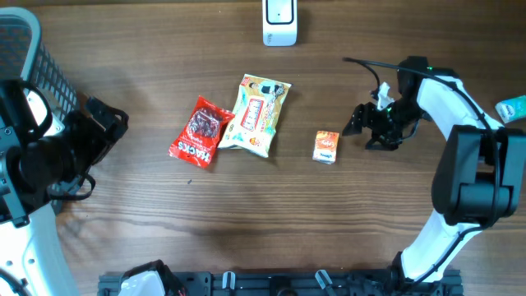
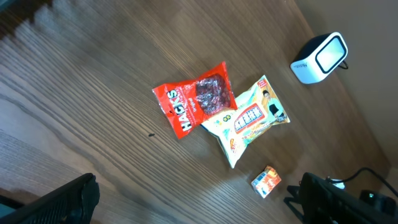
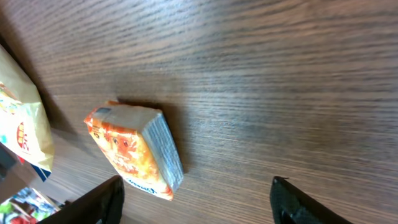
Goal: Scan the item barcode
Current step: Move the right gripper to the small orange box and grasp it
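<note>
A small orange box (image 1: 326, 147) lies on the wooden table, right of centre. It also shows in the left wrist view (image 2: 266, 181) and, close up, in the right wrist view (image 3: 134, 149). My right gripper (image 1: 362, 131) hovers just right of the box, open, and its fingers (image 3: 102, 202) hold nothing; the box lies apart from them, ahead and to one side. The white scanner (image 1: 279, 22) stands at the table's far edge. My left gripper (image 1: 97, 152) waits open and empty at the far left.
A red Hacks bag (image 1: 200, 131) and a yellow snack bag (image 1: 257, 115) lie side by side left of the box. A grey-green mesh basket (image 1: 33, 57) stands at the far left. A teal packet (image 1: 511, 108) shows at the right edge.
</note>
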`<control>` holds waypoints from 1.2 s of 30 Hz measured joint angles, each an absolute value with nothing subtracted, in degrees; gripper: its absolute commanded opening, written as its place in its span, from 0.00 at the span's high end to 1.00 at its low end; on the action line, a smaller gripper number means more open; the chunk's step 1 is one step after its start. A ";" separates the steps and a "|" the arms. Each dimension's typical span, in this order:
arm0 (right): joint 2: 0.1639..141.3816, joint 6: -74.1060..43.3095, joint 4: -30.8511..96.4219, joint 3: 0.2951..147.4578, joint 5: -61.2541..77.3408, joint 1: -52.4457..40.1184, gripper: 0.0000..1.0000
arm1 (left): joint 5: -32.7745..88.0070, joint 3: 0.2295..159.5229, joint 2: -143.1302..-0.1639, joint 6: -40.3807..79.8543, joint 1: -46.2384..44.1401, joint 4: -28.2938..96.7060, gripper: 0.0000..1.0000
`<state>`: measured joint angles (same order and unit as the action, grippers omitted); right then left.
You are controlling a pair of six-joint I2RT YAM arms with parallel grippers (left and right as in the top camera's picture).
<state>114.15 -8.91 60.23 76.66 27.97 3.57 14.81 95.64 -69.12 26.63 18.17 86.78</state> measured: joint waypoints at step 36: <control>113.25 -0.14 40.03 70.59 82.30 -8.03 0.96 | 14.81 95.64 -69.12 26.63 18.17 86.80 0.00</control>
